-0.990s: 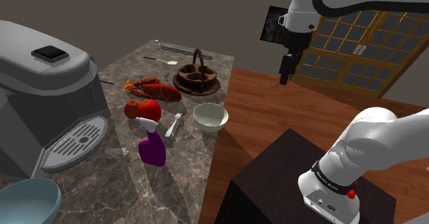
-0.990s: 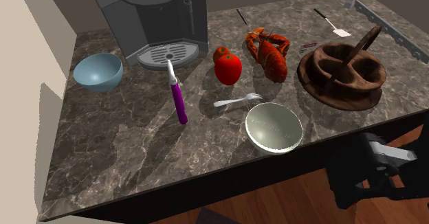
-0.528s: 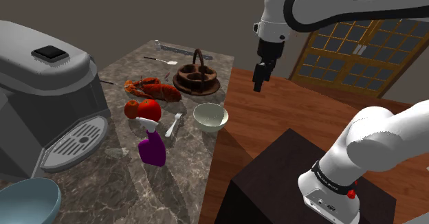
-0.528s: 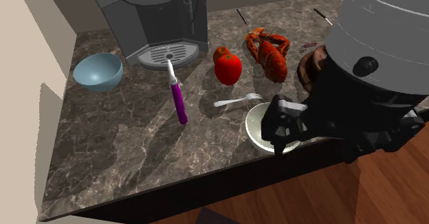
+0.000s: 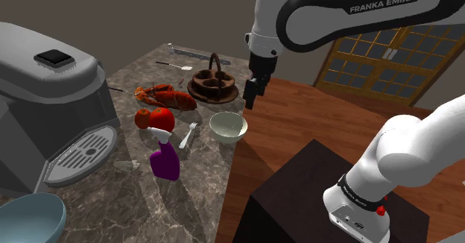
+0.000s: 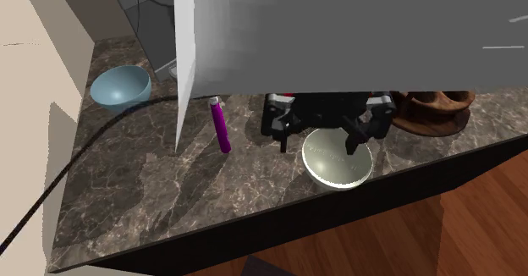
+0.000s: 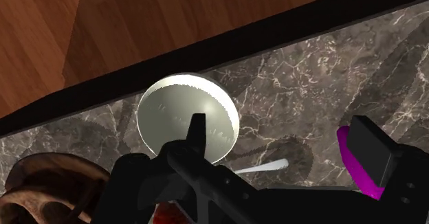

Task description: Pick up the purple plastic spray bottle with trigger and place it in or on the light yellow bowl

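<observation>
The purple spray bottle (image 5: 165, 160) with a white trigger stands on the marble counter, in front of the coffee machine. It also shows as a purple bottle (image 6: 221, 127) in the second exterior view. The pale bowl (image 5: 227, 127) sits near the counter's edge, a short way from the bottle. My gripper (image 5: 252, 98) hangs open above the counter's edge, over the bowl (image 6: 337, 161) and apart from the bottle. In the wrist view the bowl (image 7: 177, 110) lies beyond one finger (image 7: 196, 130), and the bottle (image 7: 349, 162) peeks from behind the other finger. Nothing is between them.
A grey coffee machine (image 5: 48, 111) fills the shoulder view's left. A blue bowl (image 5: 27, 219), red tomatoes (image 5: 158, 118), a lobster (image 5: 160, 95), a fork (image 5: 189, 136) and a dark wooden basket (image 5: 213, 83) share the counter. Wooden floor (image 5: 313, 122) lies beyond the edge.
The arm has swung toward the shoulder view's left and down, from above the floor to over the counter's edge by the bowl. It now blocks much of the second exterior view.
</observation>
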